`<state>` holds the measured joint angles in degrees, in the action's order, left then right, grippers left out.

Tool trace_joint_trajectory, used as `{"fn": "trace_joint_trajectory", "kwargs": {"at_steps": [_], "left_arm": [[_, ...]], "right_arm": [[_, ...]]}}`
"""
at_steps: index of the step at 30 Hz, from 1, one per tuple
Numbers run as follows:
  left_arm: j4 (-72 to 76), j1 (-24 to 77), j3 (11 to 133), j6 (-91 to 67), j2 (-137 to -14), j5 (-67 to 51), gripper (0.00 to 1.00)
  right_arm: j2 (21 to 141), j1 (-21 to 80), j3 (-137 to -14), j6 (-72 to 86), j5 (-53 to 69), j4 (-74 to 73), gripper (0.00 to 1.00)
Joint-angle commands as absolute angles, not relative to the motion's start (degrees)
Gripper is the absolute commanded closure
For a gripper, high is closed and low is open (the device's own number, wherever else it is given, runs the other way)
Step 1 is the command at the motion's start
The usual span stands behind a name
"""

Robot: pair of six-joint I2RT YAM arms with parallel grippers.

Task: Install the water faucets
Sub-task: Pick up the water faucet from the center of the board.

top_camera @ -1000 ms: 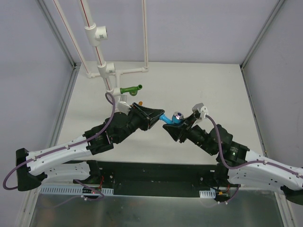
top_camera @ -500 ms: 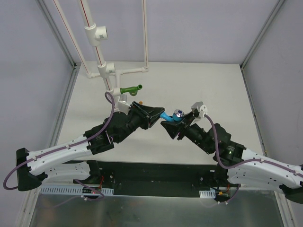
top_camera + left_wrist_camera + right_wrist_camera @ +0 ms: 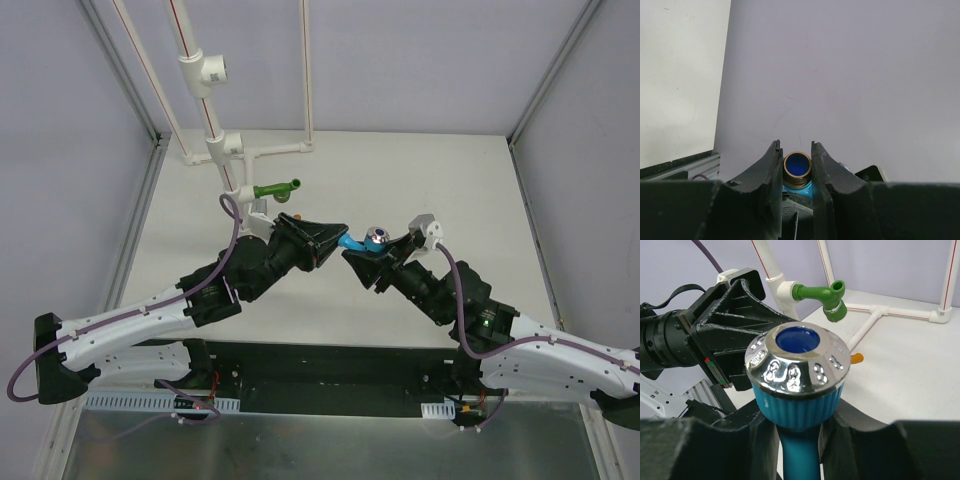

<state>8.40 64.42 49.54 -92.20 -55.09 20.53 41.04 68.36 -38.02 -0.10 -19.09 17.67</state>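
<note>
Our right end effector (image 3: 797,437) has edged toward the green faucet (image 3: 275,190), and with it and our left end effector (image 3: 796,150) both clamped on the light blue faucet (image 3: 352,243), held right of the green one, we risk twisting it loose with any uneven pull.

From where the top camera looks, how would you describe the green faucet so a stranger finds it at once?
Find the white pipe frame rising at the upper left. From the lowest fitting in view, the green faucet sticks out to the right. It alone is green and mounted on the pipe; the blue faucet is held away from it.
</note>
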Motion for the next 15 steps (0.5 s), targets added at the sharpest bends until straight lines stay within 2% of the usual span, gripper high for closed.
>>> {"fn": "trace_joint_trajectory", "kwargs": {"at_steps": [1, 2, 3, 4, 5, 6, 15], "left_arm": [[11.0, 66.2, 48.2, -94.0, -55.1, 14.8, 1.0], [11.1, 66.3, 47.8, -94.2, -55.1, 14.9, 1.0], [11.2, 66.4, 47.6, -94.3, -55.1, 14.9, 1.0], [11.3, 66.5, 47.5, -94.6, -55.1, 14.9, 1.0], [11.5, 66.5, 47.2, -94.6, -55.1, 14.9, 1.0], [11.7, 66.6, 47.3, -94.7, -55.3, 14.9, 1.0], [12.1, 66.9, 47.4, -94.8, -55.7, 14.8, 1.0]], "right_arm": [[40.8, 68.3, -39.7, -1.8, -22.5, 25.8, 0.96], [40.7, 68.3, -39.9, -2.0, -22.8, 25.8, 0.94], [40.6, 68.3, -40.1, -2.2, -22.8, 25.9, 0.88], [40.6, 68.2, -40.0, -2.1, -22.9, 26.2, 0.73], [40.5, 68.3, -40.0, -2.3, -23.1, 26.5, 0.64], [40.5, 68.3, -40.0, -2.4, -23.1, 26.7, 0.61], [41.3, 68.3, -40.3, -2.5, -22.2, 27.8, 0.56]]}}
